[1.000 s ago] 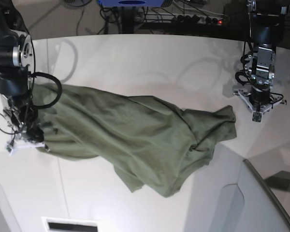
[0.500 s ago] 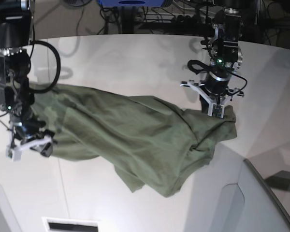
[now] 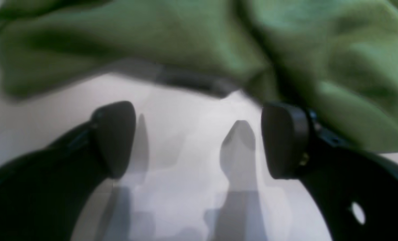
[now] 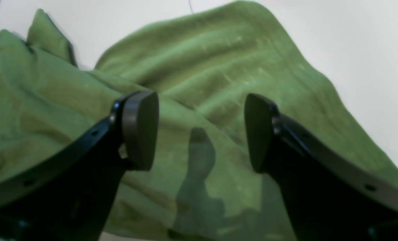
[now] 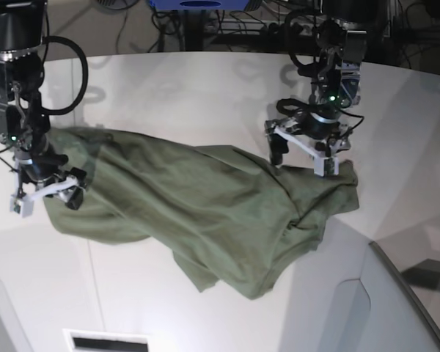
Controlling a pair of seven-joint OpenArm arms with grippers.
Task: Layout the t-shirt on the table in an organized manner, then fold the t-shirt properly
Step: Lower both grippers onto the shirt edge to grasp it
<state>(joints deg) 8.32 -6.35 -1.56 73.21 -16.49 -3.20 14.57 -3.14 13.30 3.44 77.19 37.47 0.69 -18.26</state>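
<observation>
The olive-green t-shirt [image 5: 205, 209] lies crumpled in a long diagonal heap across the white table [image 5: 191, 95]. My left gripper [image 5: 303, 163] is open at the shirt's upper right edge. In the left wrist view it [image 3: 199, 140] hovers over bare table [image 3: 185, 187], with the shirt [image 3: 219, 40] just beyond and against its right finger [image 3: 284, 140]. My right gripper [image 5: 48, 199] is open over the shirt's left end. In the right wrist view it [image 4: 199, 130] is empty, with shirt folds [image 4: 202, 67] between and below the fingers. Collar and sleeves cannot be made out.
A grey raised panel [image 5: 396, 308] stands at the lower right and a vent slot [image 5: 106, 341] at the bottom edge. Cables and a power strip [image 5: 301, 29] lie beyond the table's far edge. Bare tabletop lies behind the shirt.
My left arm swung in from the right edge of the table to the shirt's upper right edge. My right gripper rose and shifted right over the shirt's left end.
</observation>
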